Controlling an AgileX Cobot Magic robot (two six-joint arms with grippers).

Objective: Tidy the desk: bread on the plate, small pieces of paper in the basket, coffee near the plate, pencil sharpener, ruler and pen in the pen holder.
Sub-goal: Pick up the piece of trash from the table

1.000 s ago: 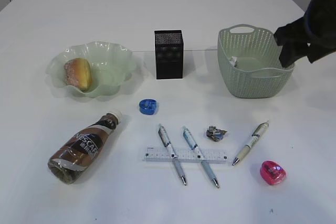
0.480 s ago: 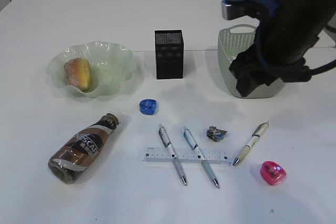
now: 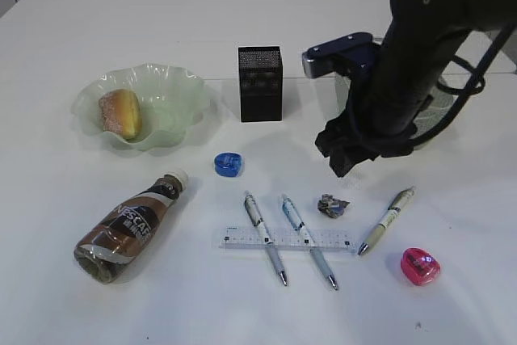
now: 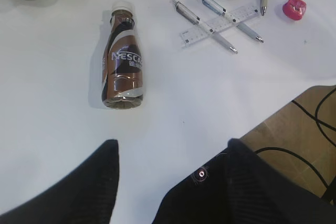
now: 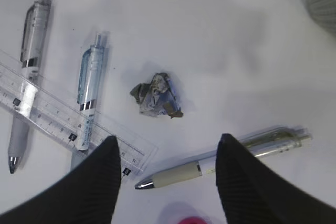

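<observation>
Crumpled grey-blue paper scrap (image 5: 156, 96) lies loose on the white table (image 3: 65, 199), between a clear-barrelled pen (image 5: 88, 95) and a cream-gripped pen (image 5: 220, 158). Right end effector (image 5: 165, 174) hangs directly above it, jaws wide and empty, seemingly lined up to carry it to the green woven basket (image 3: 440, 111).

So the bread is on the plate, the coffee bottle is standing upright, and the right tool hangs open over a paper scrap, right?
Not quite: the coffee bottle lies on its side, as the exterior view shows. The rest holds: the bread is on the plate, and the right tool hangs open over the paper scrap.
</observation>
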